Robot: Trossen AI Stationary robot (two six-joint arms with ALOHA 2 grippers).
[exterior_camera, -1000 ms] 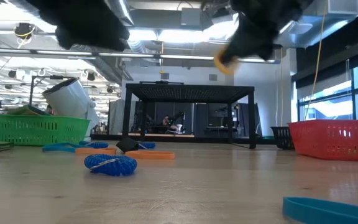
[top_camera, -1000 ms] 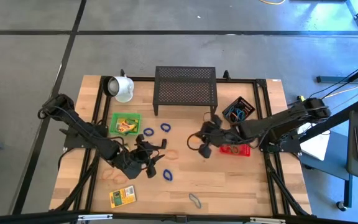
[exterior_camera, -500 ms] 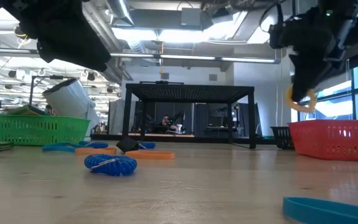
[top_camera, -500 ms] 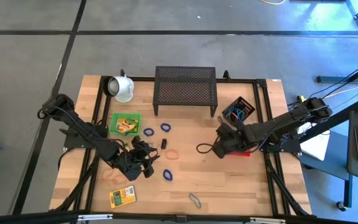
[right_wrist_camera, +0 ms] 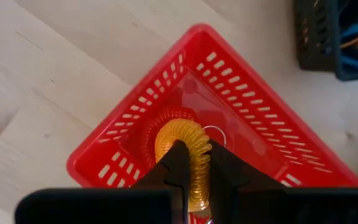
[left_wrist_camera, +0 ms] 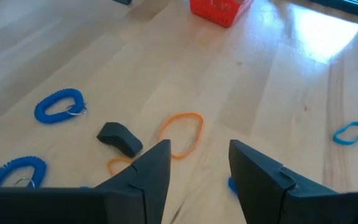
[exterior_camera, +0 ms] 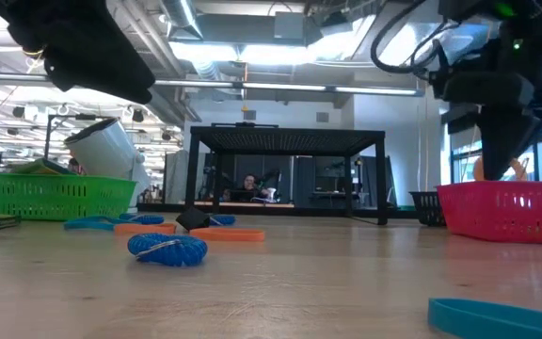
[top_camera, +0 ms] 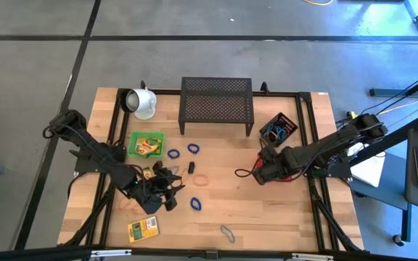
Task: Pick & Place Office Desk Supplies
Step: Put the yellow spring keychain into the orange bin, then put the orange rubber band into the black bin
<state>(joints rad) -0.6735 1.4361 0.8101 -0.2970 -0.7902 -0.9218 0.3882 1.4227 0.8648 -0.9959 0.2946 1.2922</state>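
Observation:
My right gripper (right_wrist_camera: 193,163) points down over the red basket (right_wrist_camera: 122,157) at the table's right and is shut on an orange coil (right_wrist_camera: 184,138). In the low view the orange coil (exterior_camera: 483,169) shows just above the red basket's rim (exterior_camera: 506,193). My left gripper (left_wrist_camera: 197,167) hangs open above the table's near left, with nothing between its fingers. Ahead of it on the wood lie an orange band loop (left_wrist_camera: 183,133), a black clip (left_wrist_camera: 120,138) and two blue coils (left_wrist_camera: 58,106). In the high view my left gripper (top_camera: 167,190) is near another blue coil (top_camera: 195,204). My right gripper pinches the orange coil's near end (right_wrist_camera: 194,177) between its two fingers, coming from above and pointing down. The rest of the coil sticks out past the fingertips over the basket's floor. Whether it touches that floor I cannot tell.
A black mesh rack (top_camera: 216,105) stands at the far middle and a white mug (top_camera: 142,103) lies at the far left. A green basket (top_camera: 146,143), a black bin (top_camera: 279,129) with bands, a crayon box (top_camera: 143,230) and a grey loop (top_camera: 227,232) are also there.
My right gripper has carried the orange coil toward the table's right edge and down, tipping from a slant to pointing down, and now stands over the red basket. The coil has stayed in its shut fingers.

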